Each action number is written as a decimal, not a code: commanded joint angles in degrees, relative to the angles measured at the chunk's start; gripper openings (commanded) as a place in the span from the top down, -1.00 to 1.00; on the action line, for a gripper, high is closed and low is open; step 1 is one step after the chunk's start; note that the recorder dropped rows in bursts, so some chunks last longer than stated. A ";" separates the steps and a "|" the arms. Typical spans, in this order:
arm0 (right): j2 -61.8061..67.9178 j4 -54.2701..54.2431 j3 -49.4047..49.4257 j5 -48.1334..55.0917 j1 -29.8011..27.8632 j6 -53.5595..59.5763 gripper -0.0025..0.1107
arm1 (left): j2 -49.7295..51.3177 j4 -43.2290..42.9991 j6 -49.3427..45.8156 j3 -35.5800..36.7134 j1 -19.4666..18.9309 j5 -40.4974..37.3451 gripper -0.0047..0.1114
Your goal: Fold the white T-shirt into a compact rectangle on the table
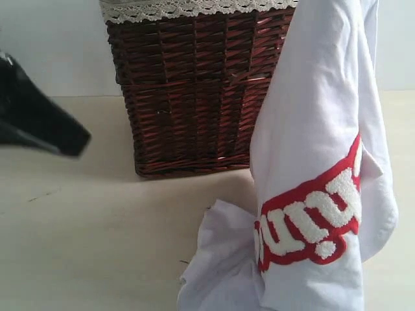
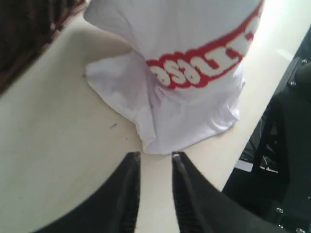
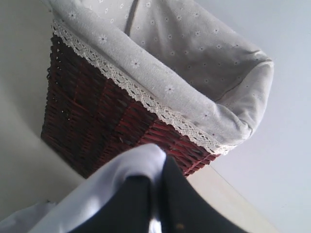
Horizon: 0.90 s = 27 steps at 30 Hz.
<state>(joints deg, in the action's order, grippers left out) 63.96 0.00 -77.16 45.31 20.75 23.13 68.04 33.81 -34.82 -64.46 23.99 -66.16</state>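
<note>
The white T-shirt hangs in a tall, gathered column in front of the wicker basket, overlapping the basket's right-hand edge in the exterior view. Its upper part runs out of that view at the top. Its lower folds are bunched on the table just in front of the basket's base. The fuzzy white lettering outlined in red wraps around the hanging cloth low down, creased and only partly readable.

The right end effector is pressed together on a fold of the shirt: white cloth drapes over and between its dark fingers. It is raised above the level of the basket's lace-trimmed, flower-printed lining, which its wrist view looks down at.

The left end effector is spread a little, with a narrow gap between its two black fingers and nothing in it. It hovers over bare table, with the basket a dark edge off to one side. The shirt's crumpled hem lies well below its tips and away from them. In the exterior view this end effector shows as a dark blur to the left of the basket, well apart from the shirt.
</note>
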 commanded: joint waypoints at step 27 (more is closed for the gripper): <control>2.05 -9.01 -0.58 2.52 -0.06 -0.77 0.96 | 22.12 50.39 -35.66 14.81 34.69 55.03 -0.39</control>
<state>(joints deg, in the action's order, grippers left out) 66.02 -6.90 -77.16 49.54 20.75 22.73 87.68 82.78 -70.03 -47.30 58.05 -14.26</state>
